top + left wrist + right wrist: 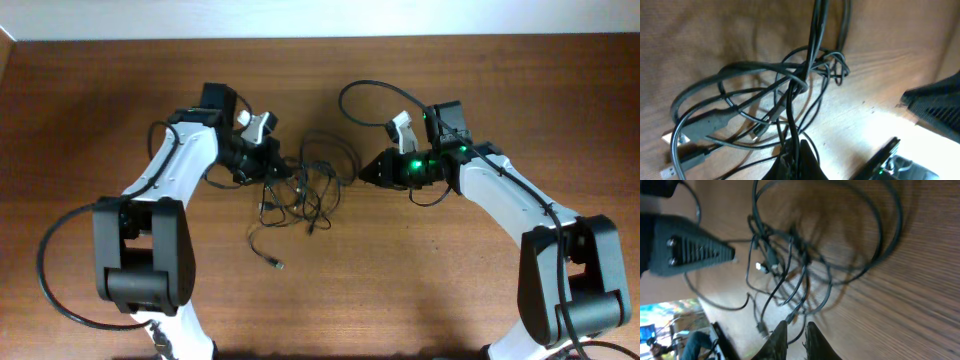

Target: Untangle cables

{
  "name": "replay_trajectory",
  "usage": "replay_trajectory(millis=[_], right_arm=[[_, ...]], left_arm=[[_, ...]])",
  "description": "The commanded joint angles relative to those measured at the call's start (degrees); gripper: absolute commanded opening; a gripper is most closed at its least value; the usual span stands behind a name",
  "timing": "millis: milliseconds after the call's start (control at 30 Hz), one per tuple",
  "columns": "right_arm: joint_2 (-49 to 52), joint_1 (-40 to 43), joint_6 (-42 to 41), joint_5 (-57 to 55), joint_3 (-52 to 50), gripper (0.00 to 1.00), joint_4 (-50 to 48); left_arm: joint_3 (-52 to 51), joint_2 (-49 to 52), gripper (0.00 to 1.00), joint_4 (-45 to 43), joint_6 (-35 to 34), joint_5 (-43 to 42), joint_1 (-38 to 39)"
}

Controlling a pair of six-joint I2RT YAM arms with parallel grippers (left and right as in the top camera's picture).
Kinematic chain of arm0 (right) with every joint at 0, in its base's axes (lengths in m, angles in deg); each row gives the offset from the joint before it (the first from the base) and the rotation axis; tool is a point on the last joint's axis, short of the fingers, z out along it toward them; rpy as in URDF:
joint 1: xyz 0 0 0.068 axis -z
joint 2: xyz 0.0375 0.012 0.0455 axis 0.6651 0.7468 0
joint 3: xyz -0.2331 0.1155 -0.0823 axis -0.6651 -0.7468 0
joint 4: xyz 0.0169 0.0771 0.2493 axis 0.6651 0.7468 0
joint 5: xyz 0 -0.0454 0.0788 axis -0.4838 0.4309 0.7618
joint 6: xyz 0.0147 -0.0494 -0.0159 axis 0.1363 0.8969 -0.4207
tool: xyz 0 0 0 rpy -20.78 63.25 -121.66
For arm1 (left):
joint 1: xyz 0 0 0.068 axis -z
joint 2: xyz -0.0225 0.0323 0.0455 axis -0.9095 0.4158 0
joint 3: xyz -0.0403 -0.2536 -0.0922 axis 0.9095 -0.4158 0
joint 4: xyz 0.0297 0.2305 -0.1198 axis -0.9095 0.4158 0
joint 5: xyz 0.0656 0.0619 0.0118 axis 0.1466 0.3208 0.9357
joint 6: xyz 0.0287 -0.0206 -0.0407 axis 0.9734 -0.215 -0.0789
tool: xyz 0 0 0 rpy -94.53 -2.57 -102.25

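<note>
I see a brown wooden table [100,80] with fine grain, a pale strip [320,18] along its far edge, a bright blurred background [665,322] past the tabletop on my right wrist feed

Left arm [170,170] and right arm [500,190] have white shells, black joints; green lights [413,163] sit behind the right end effector [362,177].

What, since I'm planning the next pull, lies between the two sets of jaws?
The tangle of black cables on the wooden table, nothing else. The overhead view shows it: left jaws at one edge, right jaws near the other.
</note>
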Motion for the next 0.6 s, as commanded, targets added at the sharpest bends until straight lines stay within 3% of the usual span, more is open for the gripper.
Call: replay_trajectory(millis=[0,100,233,267,367,400,467,500,567], right_arm=[[-0.9,-1.5,-0.5,-4.2,0.4,0.14,-0.4],[-0.9,-3.6,-0.5,-4.7,0.4,0.15,0.5],[-0.9,-5.6,-0.5,-9.4,0.4,0.19,-0.4],[-0.9,-5.8,-0.5,-10.4,0.4,0.27,-0.5],[-0.8,-6.5,-0.5,-10.7,0.4,0.39,-0.7],[-0.8,-6.9,-1.9,-10.6,0.4,0.40,-0.2],[-0.8,-8.1,-4.3,-10.5,0.4,0.41,3.9],[-0.8,-9.1,-4.3,-10.5,0.4,0.41,7.8],[-0.8,-10.6,-4.3,-10.5,0.4,0.41,14.8]], left_arm=[[-0.2,-0.9,0.00,2.7,1.6,4.3,1.7],[-0.2,-0.9,0.00,6.0,6.7,4.4,3.3],[-0.2,-0.9,0.00,8.0,7.4,8.9,3.7],[-0.2,-0.9,0.04,8.4,7.4,8.9,3.8],[-0.2,-0.9,0.32,8.3,7.4,9.0,4.3],[-0.2,-0.9,0.36,8.3,7.4,9.0,4.5],[-0.2,-0.9,0.53,8.1,7.4,9.1,4.5],[-0.2,-0.9,0.67,7.9,7.4,9.2,4.5],[-0.2,-0.9,0.73,7.7,7.4,10.6,4.5]])
